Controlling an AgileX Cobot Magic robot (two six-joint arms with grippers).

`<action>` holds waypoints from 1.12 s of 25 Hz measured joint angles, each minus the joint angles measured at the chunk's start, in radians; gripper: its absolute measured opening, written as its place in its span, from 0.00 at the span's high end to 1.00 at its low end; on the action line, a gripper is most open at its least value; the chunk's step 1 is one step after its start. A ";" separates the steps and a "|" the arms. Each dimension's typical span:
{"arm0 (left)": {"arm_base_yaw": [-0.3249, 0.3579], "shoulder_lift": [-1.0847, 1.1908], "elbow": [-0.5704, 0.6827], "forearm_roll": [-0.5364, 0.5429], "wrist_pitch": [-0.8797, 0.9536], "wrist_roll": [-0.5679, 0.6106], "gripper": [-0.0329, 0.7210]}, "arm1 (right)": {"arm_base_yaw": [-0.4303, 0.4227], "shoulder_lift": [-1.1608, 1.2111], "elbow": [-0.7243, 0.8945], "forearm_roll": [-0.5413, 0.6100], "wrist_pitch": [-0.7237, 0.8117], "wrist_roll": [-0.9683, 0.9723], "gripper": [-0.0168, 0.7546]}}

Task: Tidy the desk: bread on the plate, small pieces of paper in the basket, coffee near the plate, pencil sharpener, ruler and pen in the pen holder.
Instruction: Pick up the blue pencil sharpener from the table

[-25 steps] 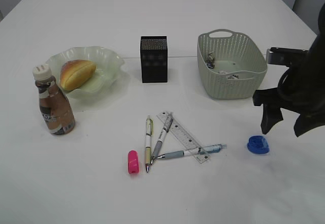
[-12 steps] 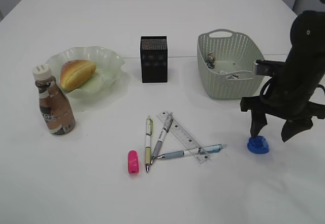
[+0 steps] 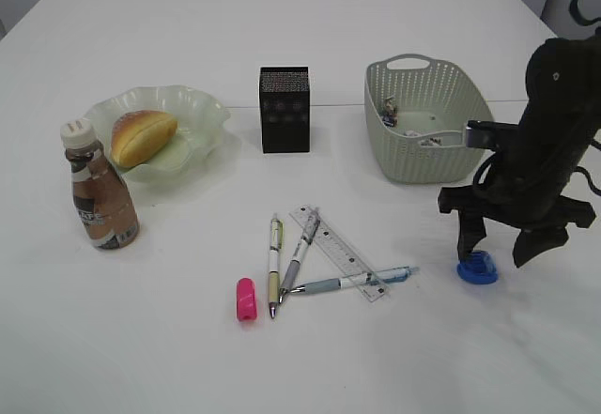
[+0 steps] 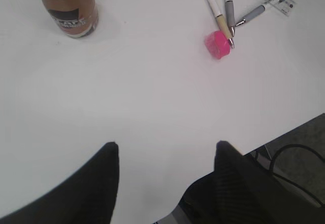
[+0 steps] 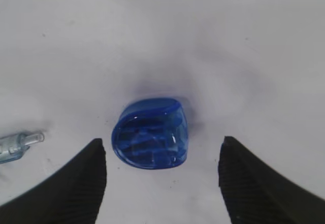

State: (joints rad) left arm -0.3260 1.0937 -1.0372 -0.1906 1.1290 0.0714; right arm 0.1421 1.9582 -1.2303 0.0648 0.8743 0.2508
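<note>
Right hand (image 3: 500, 247) is spread open, fingers pointing down on either side of the blue pencil sharpener (image 3: 479, 268); the right wrist view shows the sharpener (image 5: 151, 133) lying on the desk (image 3: 423, 358) between the two black fingertips (image 5: 76, 181), touching neither. Nothing gripped. Clear tip of a pen pokes in at the left edge of that view.

Left hand (image 4: 165, 155) is also open and empty, high over the near edge of the desk; not visible in the exterior view.

Outward from the right hand:
- basket (image 3: 424, 156) just behind and left of it, small paper scraps (image 3: 390, 109) inside.
- Mid-desk cluster: clear ruler (image 3: 336, 251) lying diagonally, blue-grey pen (image 3: 352, 282) crossing its near end, grey pen (image 3: 300, 255) with its upper end over the ruler's far end, yellow-green pen (image 3: 274, 264) just left of that; the tips converge near the bottom.
- pink pencil sharpener (image 3: 246, 299) just left of the pen tips, apart from them in the exterior view.
- pen holder (image 3: 284, 110) upright behind the cluster, between plate and basket; contents cannot be seen.
- plate (image 3: 202, 114) at far left with the bread (image 3: 142, 136) in it.
- coffee (image 3: 100, 196) upright just in front of the plate's left side, close to its rim.
</note>
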 joint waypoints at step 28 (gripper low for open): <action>0.000 0.000 0.000 -0.024 -0.008 0.000 0.38 | 0.062 0.044 -0.004 -0.043 -0.065 0.049 0.28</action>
State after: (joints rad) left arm -0.3260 1.0937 -1.0372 -0.2145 1.1207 0.0714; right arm 0.2043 2.0017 -1.2340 0.0218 0.8088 0.2994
